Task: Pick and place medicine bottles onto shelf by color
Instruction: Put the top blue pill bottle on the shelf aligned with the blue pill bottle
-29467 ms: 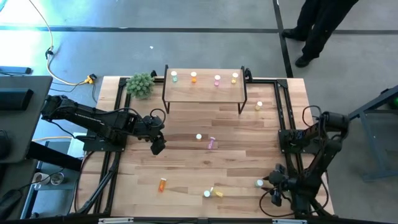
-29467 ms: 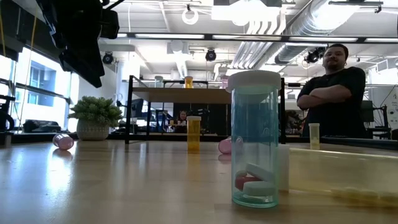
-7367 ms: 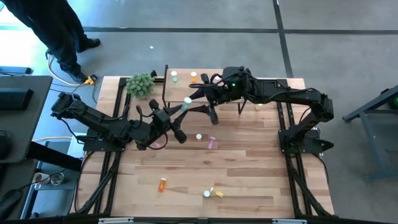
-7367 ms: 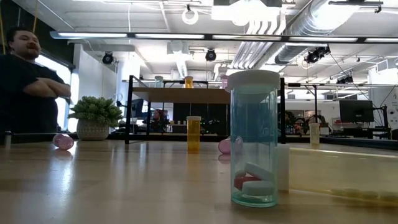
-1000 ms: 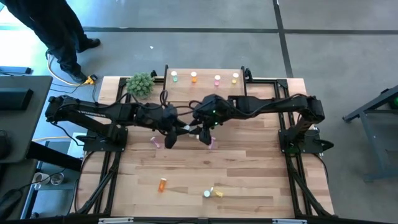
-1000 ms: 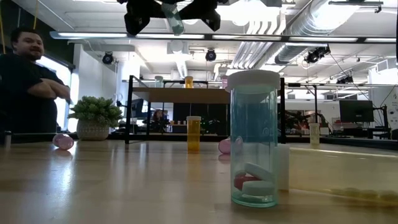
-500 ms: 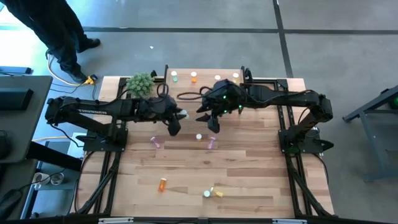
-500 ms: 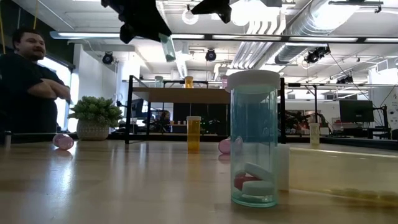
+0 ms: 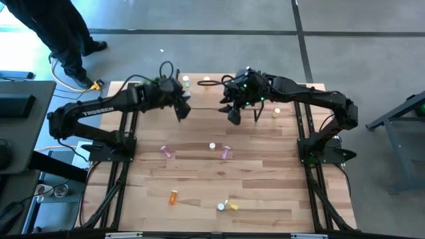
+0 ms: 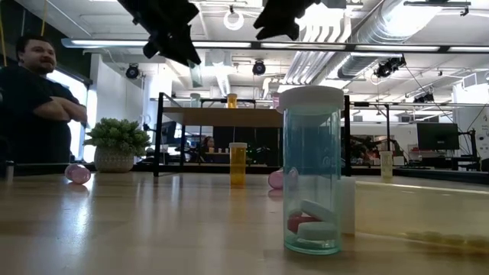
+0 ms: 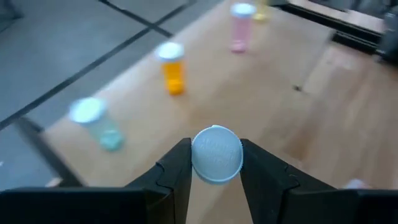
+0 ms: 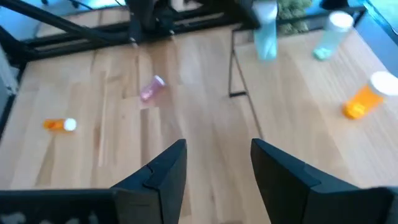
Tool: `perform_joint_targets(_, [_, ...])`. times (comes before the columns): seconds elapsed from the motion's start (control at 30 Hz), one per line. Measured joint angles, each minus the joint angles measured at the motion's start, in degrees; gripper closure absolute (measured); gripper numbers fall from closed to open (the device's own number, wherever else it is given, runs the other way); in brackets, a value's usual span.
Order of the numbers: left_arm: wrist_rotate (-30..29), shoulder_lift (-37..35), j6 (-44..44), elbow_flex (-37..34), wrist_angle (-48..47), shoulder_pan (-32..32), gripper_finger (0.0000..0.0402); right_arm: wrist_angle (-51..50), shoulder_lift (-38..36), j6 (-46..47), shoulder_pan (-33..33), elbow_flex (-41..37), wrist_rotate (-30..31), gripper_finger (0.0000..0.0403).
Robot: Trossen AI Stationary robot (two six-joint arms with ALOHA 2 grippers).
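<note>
The shelf [image 9: 207, 99] stands at the table's far edge; a green [image 11: 99, 123], an orange [image 11: 172, 67] and a pink bottle [image 11: 240, 28] stand upright on it. My left gripper [image 9: 180, 110] hovers by the shelf's left end, shut on another green medicine bottle [image 11: 216, 154]. My right gripper [image 9: 234, 117] hangs open over the shelf's middle, holding nothing [image 12: 217, 168]. Loose bottles lie on the table: two pink [image 9: 166, 152] [image 9: 226, 153], one orange [image 9: 173, 196], yellow ones [image 9: 229, 206]. My left gripper pinches the green bottle between its two fingers, at the sides just behind its white cap [image 11: 200, 167]. The cap faces back toward the wrist, so the bottle lies along the fingers. In the low view its body [image 10: 196, 74] slants down below the gripper, lifted clear.
A white-capped bottle [image 9: 212, 146] stands mid-table, a yellow one [image 9: 277, 113] right of the shelf. A large green bottle [image 10: 313, 176] stands close to the low camera. A potted plant [image 10: 118, 143] is at the far left; a person [image 10: 34, 99] stands beyond the table's left.
Both grippers have parted from the middle of the table. My left gripper has swung toward the far edge and the shelf's left end, carrying the green bottle clear of the table. My right gripper, empty, has gone up and toward the far edge, over the shelf.
</note>
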Motion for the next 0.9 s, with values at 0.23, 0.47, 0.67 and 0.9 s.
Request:
perform_joint_targets(0.23, [0.3,0.0,0.1,1.4,-1.6,6.7,0.0294,-2.3,0.0,-0.6,-1.9,0.0,0.1,0.0233])
perform_joint_targets(0.47, [4.7,2.0,-0.3,1.4,-1.6,9.0,0.0294,-2.4,0.0,-0.6,-2.3,0.0,0.1,0.0233])
perform_joint_targets(0.67, [5.2,5.6,0.0,1.3,-1.6,10.0,0.0295,-2.4,0.0,-1.1,-2.3,0.0,0.1,0.0233])
perform_joint_targets(0.9, [6.7,6.8,-2.0,1.3,-2.1,9.9,0.0294,-2.4,0.0,-1.1,-2.3,0.0,0.1,0.0233])
